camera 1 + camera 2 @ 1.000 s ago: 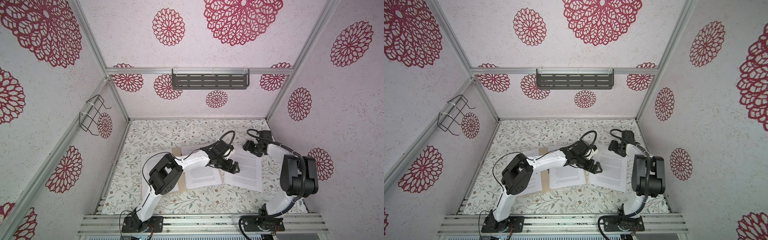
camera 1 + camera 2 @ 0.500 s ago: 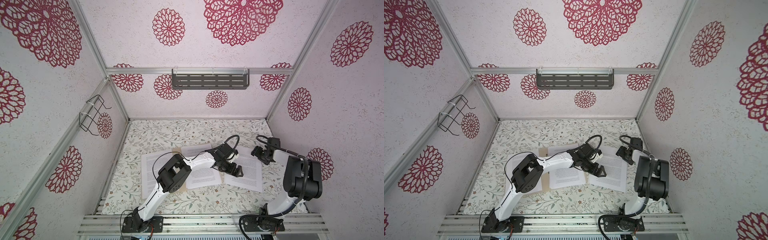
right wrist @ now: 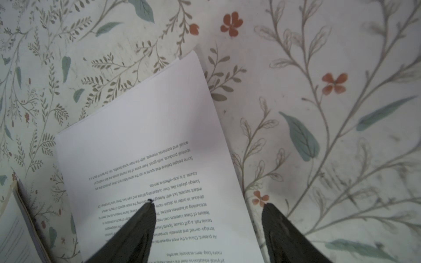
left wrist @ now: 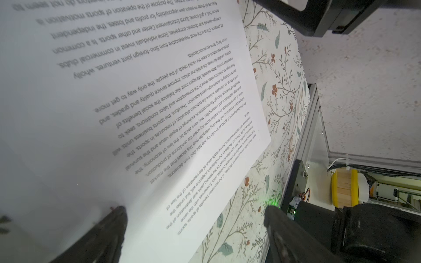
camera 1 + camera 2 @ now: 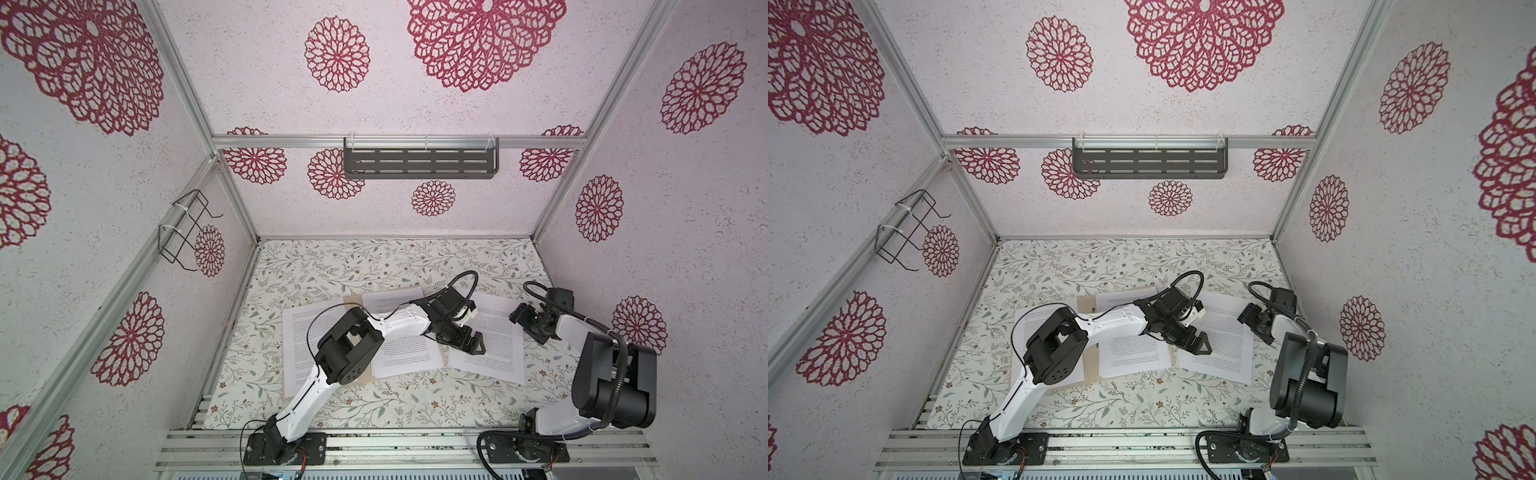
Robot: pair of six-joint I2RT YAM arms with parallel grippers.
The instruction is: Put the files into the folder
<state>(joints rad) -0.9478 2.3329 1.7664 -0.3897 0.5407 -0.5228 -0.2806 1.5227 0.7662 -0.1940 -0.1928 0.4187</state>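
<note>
Fingers (image 4: 114, 224) of your left gripper (image 4: 194, 209) stand wide apart above the files (image 5: 496, 347); your right gripper (image 3: 207, 203), also spread, straddles their right edge. Folder (image 5: 352, 300) lies just left, at the middle of the table (image 5: 374, 257); you have open room toward its far edge.

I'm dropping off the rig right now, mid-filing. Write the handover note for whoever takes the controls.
Left pincer: open, empty, low over the left edge of the stack of white printed paper sheets.
Right pincer: open, empty, straddling that stack's right edge near its far corner.
Flat tan cardboard folder: on the floral tablecloth left of the stack, other white printed sheets lying across it. Folder open or shut: unclear.
Done: those sheets are at the folder.
Left: bring the stack over, tuck everything inside.
</note>
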